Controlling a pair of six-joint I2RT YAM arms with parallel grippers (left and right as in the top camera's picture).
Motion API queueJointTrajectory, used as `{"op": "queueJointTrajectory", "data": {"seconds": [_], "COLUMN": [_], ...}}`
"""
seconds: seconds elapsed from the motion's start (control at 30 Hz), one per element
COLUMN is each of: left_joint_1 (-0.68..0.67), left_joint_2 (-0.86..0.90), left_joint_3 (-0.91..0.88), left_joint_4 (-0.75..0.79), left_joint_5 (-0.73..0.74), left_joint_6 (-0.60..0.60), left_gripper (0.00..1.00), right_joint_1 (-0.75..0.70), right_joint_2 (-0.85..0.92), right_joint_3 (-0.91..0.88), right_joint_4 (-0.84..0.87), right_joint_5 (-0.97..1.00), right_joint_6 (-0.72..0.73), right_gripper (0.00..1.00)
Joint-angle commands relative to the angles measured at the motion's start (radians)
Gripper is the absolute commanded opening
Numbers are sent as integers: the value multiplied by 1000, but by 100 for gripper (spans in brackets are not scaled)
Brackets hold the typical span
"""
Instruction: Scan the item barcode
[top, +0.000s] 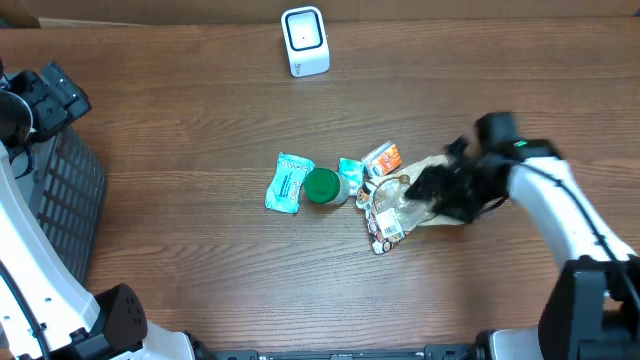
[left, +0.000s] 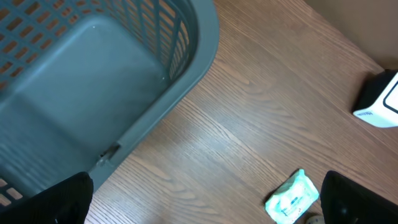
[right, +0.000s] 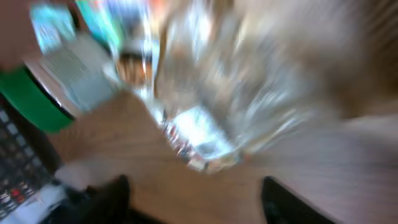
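1. Our right gripper (top: 425, 188) is released, jaws apart with nothing between them, just beside the bag (top: 392, 208) lying on the table (top: 180, 110).
2. We judge the pick is not yet made. Next we must close on the bag, lift it and face its barcode to the scanner (top: 305, 42), well apart.
3. Our left gripper (left: 208, 199), released and empty, hovers by the basket (left: 186, 81); we see nothing inside.

Obstacles: basket (top: 70, 195) at the left edge, scanner (top: 305, 42) at the far edge, item cluster (top: 322, 186) mid-table. Bare table (top: 180, 110) between them, passable.
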Motion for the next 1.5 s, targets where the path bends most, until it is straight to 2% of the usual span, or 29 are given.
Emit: {"op": "queueJointTrajectory", "data": {"seconds": [0.0, 0.1, 0.27, 0.37, 0.47, 0.67, 0.8, 0.93, 1.03, 1.1, 1.23, 1.37, 1.47], "left_joint_1": [0, 0, 0, 0, 0, 0, 0, 0, 0, 0, 0, 0, 0], "left_joint_2": [-17, -17, -17, -17, -17, -17, -17, -17, -17, -17, -17, -17, -17], "left_joint_3": [13, 13, 13, 13, 13, 13, 13, 13, 13, 13, 13, 13, 13], "left_joint_4": [0, 0, 0, 0, 0, 0, 0, 0, 0, 0, 0, 0, 0], "left_joint_5": [-5, -5, -5, -5, -5, -5, -5, -5, -5, -5, -5, -5, -5], "left_joint_6": [18, 19, 18, 18, 18, 18, 18, 18, 18, 18, 18, 18, 18], "left_gripper": [100, 100, 100, 100, 100, 100, 100, 100, 100, 99, 100, 100, 100], "right_joint_1": [-116, -198, -224, -222, -211, -103, -8, 95, 118, 118, 118, 148, 210], "right_joint_2": [0, 62, 176, 238, 281, 359, 405, 410, 409, 401, 307, 124, 59], "right_joint_3": [20, 19, 19, 19, 18, 18, 18, 18, 20, 33, 63, 66, 65], "right_joint_4": [47, 85, 146, 148, 104, 129, 176, 213, 213, 193, 145, 95, 67], "right_joint_5": [156, 122, 100, 36, -138, -97, -42, 146, 151, 151, 153, 168, 231], "right_joint_6": [-63, -123, -187, -248, -401, -393, -311, -159, -137, -130, -131, -139, -138], "right_gripper": [91, 92, 92, 92, 94, 93, 81, 72, 61, 58, 59, 66, 73]}}
